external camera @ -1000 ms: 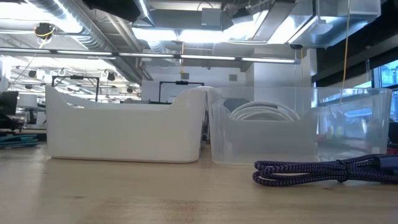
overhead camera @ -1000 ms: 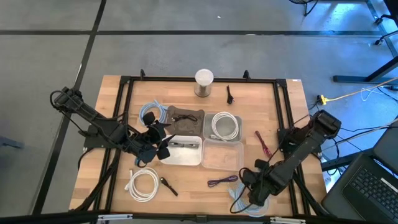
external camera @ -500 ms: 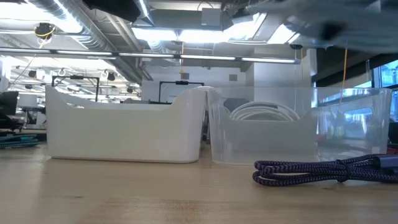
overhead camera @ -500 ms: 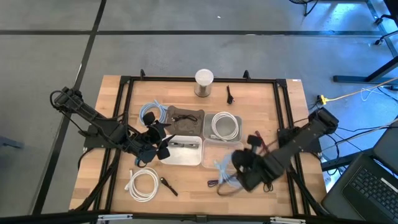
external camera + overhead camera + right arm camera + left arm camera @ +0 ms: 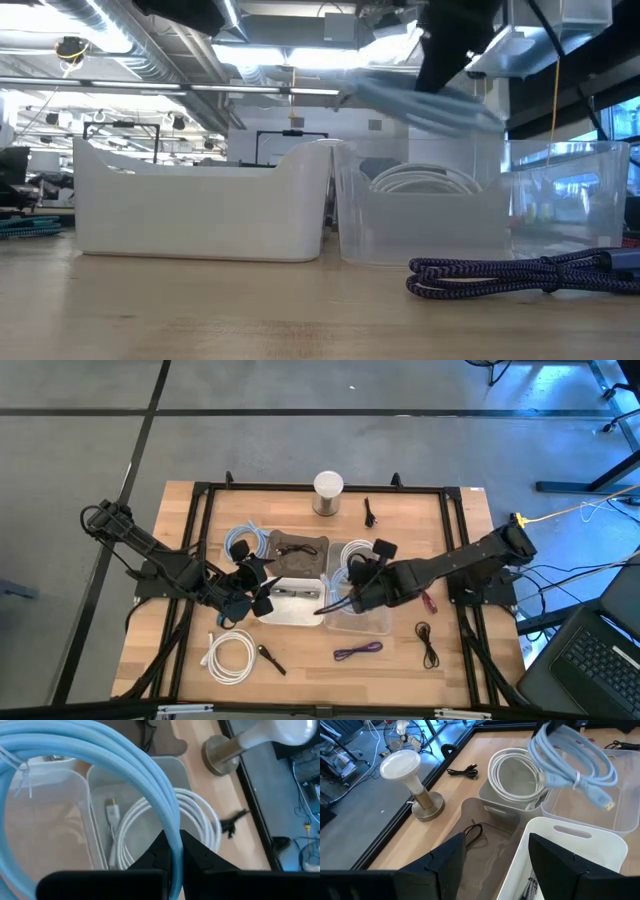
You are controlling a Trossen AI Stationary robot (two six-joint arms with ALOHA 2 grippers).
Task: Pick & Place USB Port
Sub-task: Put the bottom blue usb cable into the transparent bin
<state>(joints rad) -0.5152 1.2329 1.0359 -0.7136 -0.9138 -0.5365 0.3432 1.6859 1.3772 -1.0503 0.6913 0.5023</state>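
The right gripper (image 5: pixel 358 582) is up in the air over the middle of the light wooden table (image 5: pixel 455 660), jaws pinched shut on a coiled light-blue USB cable (image 5: pixel 572 762). In the high view the coil hangs over the seam between the clear plastic bin (image 5: pixel 362 618) and the white rectangular tub (image 5: pixel 300 612), just beside the grey tub holding a white coiled cable (image 5: pixel 361 563).

The left gripper (image 5: pixel 258 585) sits at the left edge of the white tub with its jaws half open, holding nothing.

Open room: the near strip of the table is mostly bare wood, with a loose white cable coil (image 5: pixel 231 656), a small black connector (image 5: pixel 270 658), a purple braided cable (image 5: pixel 358 651) and a thin black cable (image 5: pixel 428 643) scattered along it. A black metal frame (image 5: pixel 320 489) runs round the tabletop edges. At the back there's a mushroom-shaped lamp with a brass base (image 5: pixel 327 493) and a small black cable (image 5: pixel 369 512); a brown tray (image 5: pixel 298 555) and a pale-blue cable coil (image 5: pixel 240 546) sit left of centre. A red cable (image 5: pixel 427 598) lies right of the bins. Grey floor all round, workshop lights and shelving behind.

Versus a second ago: the right arm was down at the near right corner; it's since swung across to the bins with the blue cable. The left arm hasn't budged.
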